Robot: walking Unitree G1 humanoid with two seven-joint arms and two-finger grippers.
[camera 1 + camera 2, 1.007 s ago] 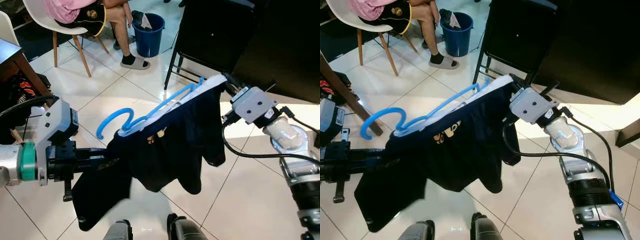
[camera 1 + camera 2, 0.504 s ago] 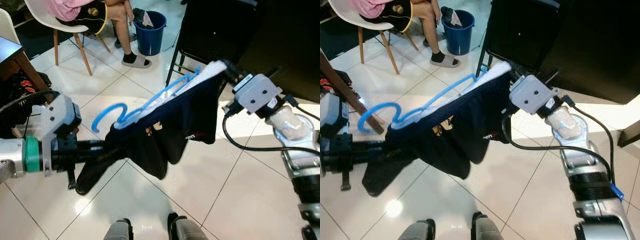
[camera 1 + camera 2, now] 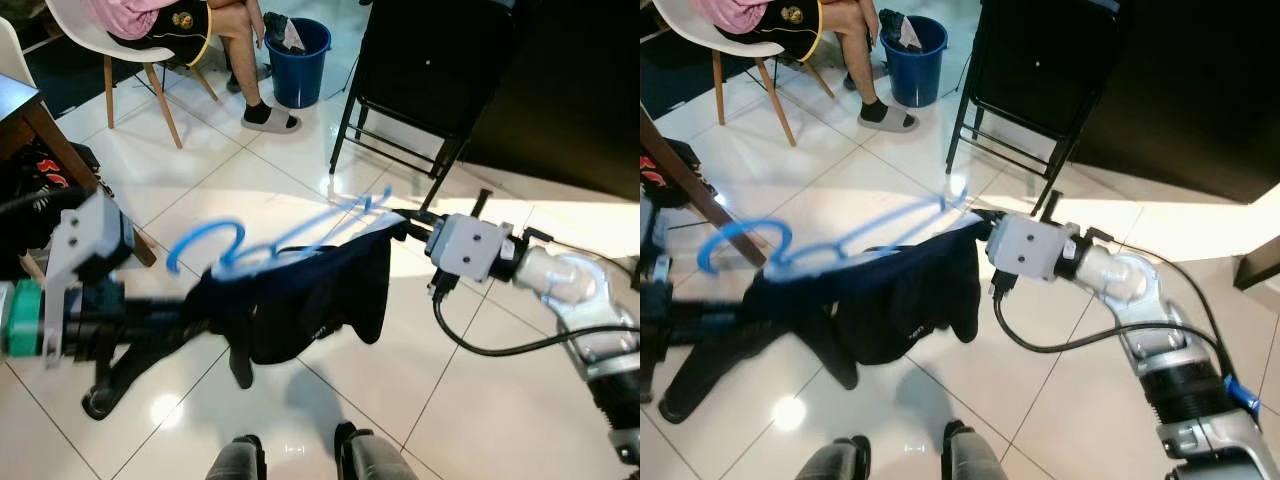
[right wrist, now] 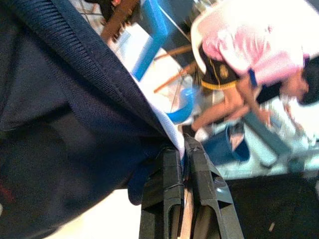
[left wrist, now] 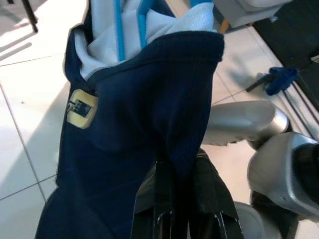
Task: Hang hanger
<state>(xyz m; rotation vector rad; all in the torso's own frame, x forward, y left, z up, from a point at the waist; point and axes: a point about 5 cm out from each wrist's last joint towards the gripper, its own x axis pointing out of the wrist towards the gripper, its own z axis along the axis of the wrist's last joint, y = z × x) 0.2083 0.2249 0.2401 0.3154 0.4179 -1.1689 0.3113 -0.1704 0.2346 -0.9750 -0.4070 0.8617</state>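
the blue hanger is a thin plastic one with a rounded hook at its left end; it is motion-blurred in both eye views, lying almost level in the air above the tiled floor. a dark navy garment hangs from it, bunched and drooping in loose folds, with a white inner band along its top edge and a pale yellow label sewn on the outside.

the left gripper holds the left end of the garment, its two black fingers pinched onto a fold of navy cloth. the right gripper holds the other end, its fingers pressed together on the ribbed hem and white lining. the cloth and hanger are stretched between the two arms in front of the robot, above its feet.

a blue bucket stands on the floor at the far side, with some crumpled cloth resting in its mouth, dark with a lighter piece. just beside it a person in a pink top sits on a white chair with wooden legs, one foot in a grey slipper. a black folding chair stands behind the hanger on the right side.
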